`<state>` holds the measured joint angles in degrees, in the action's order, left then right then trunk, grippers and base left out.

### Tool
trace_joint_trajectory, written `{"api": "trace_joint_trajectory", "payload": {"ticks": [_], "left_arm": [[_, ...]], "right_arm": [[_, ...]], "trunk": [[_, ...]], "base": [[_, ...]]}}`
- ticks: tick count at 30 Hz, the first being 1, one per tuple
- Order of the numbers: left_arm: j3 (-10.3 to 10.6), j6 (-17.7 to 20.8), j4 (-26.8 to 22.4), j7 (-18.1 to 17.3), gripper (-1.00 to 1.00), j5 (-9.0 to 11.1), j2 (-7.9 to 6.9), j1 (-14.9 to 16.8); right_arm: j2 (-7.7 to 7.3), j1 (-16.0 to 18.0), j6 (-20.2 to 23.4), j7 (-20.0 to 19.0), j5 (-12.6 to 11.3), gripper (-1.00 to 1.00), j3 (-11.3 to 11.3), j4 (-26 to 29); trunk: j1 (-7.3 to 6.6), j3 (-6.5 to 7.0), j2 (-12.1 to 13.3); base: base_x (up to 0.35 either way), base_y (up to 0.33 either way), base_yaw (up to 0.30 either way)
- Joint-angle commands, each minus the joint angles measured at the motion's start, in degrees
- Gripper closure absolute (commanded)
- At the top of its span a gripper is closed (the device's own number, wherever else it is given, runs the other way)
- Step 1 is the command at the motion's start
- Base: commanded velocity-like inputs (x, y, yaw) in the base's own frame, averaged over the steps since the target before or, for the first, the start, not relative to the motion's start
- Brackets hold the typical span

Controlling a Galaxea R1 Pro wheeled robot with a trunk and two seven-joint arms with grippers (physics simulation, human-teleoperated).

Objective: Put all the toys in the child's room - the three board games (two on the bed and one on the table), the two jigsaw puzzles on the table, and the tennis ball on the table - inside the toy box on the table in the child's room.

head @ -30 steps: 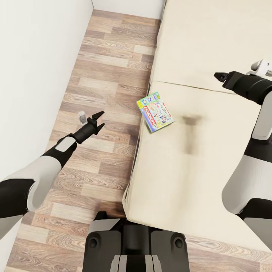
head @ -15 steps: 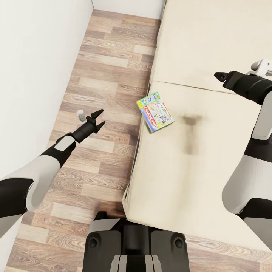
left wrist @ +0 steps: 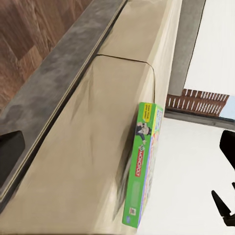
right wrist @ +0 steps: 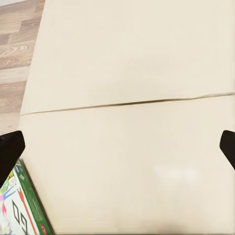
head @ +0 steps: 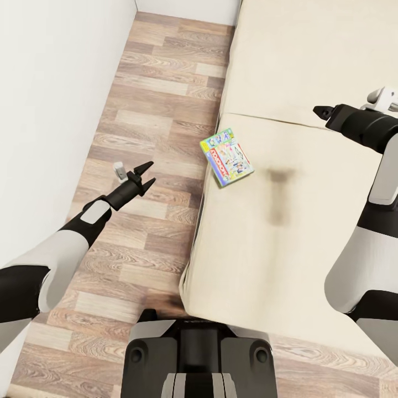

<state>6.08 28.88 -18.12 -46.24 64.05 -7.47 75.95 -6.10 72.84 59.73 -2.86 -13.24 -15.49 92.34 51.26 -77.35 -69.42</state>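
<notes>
My left tool (head: 145, 172): black fingers spread, empty, over the wood-plank floor (head: 160, 110).
Board game: flat green-edged Monopoly box (head: 227, 157) at the beige mattress bed's (head: 287, 232) left edge.
My right tool (head: 322, 111): above the bed, grip unclear.

Non-task surroundings: flooring and wall.

Wood-plank floor (head: 149, 110) runs as a lane in mixed brown and grey tones, boards laid crosswise. Plain white wall (head: 50, 99) borders it on one side and closes its far end. A dark smudge of shadow lies on the planks at the near end.
</notes>
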Motion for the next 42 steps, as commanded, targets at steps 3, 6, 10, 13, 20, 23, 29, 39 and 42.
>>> {"api": "trace_joint_trajectory", "payload": {"ticks": [3,6,10,13,20,23,29,39,42], "left_arm": [[0.4,0.32,-0.07,0.0,-1.0,0.5,0.02,-0.08],[0.41,0.31,-0.15,0.03,-1.0,0.4,0.17,-0.18],[0.42,0.33,-0.2,0.07,-1.0,0.3,0.28,-0.14],[0.44,0.35,-0.22,0.11,-1.0,0.2,0.37,-0.01],[0.41,0.32,-0.24,0.07,-1.0,-1.86,0.66,0.64],[0.38,0.26,-0.16,0.05,-1.0,-3.41,0.75,1.35],[0.35,-0.19,0.34,0.02,-1.0,-6.03,0.91,3.0],[0.44,-1.05,0.66,-0.14,-1.0,-7.88,0.73,3.95],[0.46,-1.41,0.68,-0.19,-1.0,-8.12,0.48,3.75]], "right_arm": [[0.02,0.03,0.27,-0.3,0.1,-1.0,-0.07,0.03],[0.03,0.06,0.27,-0.3,0.11,-1.0,-0.07,0.03],[0.03,0.08,0.27,-0.3,0.13,-1.0,-0.07,0.03],[0.02,0.14,0.27,-0.3,0.13,-1.0,-0.07,0.03],[-0.03,0.69,0.27,-0.3,0.12,-1.0,-0.07,0.03],[-0.03,1.1,0.27,-0.3,0.09,-1.0,-0.07,0.03],[-0.04,1.77,0.27,-0.3,0.07,-1.0,-0.07,0.03],[0.02,2.01,0.27,-0.3,0.08,-1.0,-0.07,0.03],[0.02,1.89,0.27,-0.3,0.07,-1.0,-0.07,0.03]], "trunk": [[0.0,-0.02,-0.02],[0.0,-0.02,-0.02],[0.0,-0.02,-0.02],[0.0,-0.02,-0.02],[0.0,-0.02,-0.02],[0.0,-0.02,-0.02],[0.0,-0.02,-0.02],[0.0,-0.02,-0.02],[0.0,-0.02,-0.02]], "base": [[-0.041,0.0,0.0],[-0.025,0.0,0.0],[-0.013,0.0,0.0],[-0.008,0.0,0.0],[-0.003,0.0,0.0],[-0.001,0.0,0.0],[-0.001,0.0,-0.061],[0.0,0.0,-0.179],[0.0,0.0,-0.097]]}}
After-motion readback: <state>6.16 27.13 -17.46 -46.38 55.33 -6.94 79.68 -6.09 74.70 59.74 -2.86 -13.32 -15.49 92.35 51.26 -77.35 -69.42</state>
